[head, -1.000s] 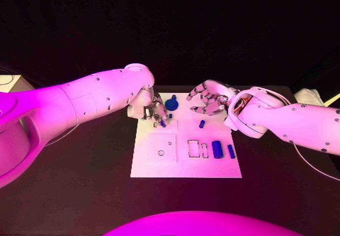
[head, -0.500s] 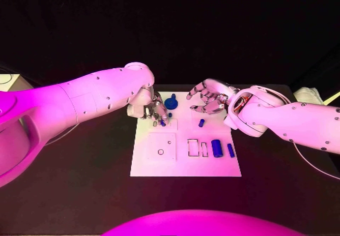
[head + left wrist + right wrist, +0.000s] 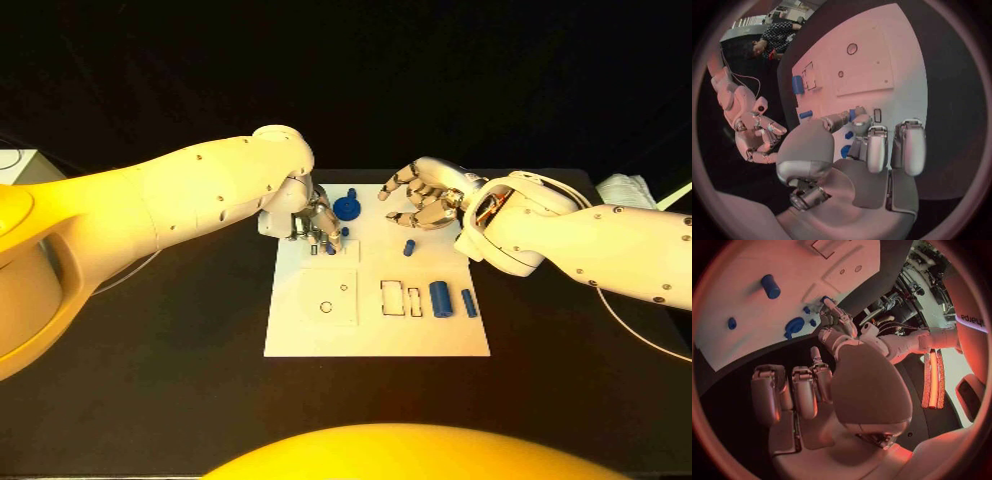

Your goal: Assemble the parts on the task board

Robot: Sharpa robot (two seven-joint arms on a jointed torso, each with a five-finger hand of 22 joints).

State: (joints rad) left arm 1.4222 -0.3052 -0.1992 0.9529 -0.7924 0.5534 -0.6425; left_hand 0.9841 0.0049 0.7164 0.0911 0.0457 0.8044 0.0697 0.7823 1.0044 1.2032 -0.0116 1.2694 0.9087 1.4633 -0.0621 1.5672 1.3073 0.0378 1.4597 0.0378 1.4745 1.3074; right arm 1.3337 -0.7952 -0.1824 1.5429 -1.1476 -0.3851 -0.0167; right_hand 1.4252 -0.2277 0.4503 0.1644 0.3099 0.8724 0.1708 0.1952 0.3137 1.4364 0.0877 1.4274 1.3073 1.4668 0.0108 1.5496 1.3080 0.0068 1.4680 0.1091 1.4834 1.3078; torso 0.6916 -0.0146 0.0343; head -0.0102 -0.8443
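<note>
The white task board (image 3: 378, 325) lies mid-table. My left hand (image 3: 315, 222) hovers over its far left corner and pinches a small blue part (image 3: 330, 250) between fingertips, low against the board (image 3: 898, 50); the same small part (image 3: 853, 114) sits at the fingertips (image 3: 862, 125). A round blue part (image 3: 348, 208) and another small blue piece (image 3: 345, 235) lie beside that hand. My right hand (image 3: 421, 196) hangs above the board's far edge, fingers curled in, holding nothing. From behind it, my right hand (image 3: 811, 390) faces the left hand (image 3: 841, 325).
A short blue peg (image 3: 410, 247) stands mid-board. A thick blue cylinder (image 3: 441, 299) and a thinner one (image 3: 469, 302) lie at the right, next to rectangular slots (image 3: 394, 298). A square plate with a hole (image 3: 329, 296) sits on the left. Black table surrounds the board.
The right hand's fingers have stayed curled in. The left hand has stayed over the same corner with the small part.
</note>
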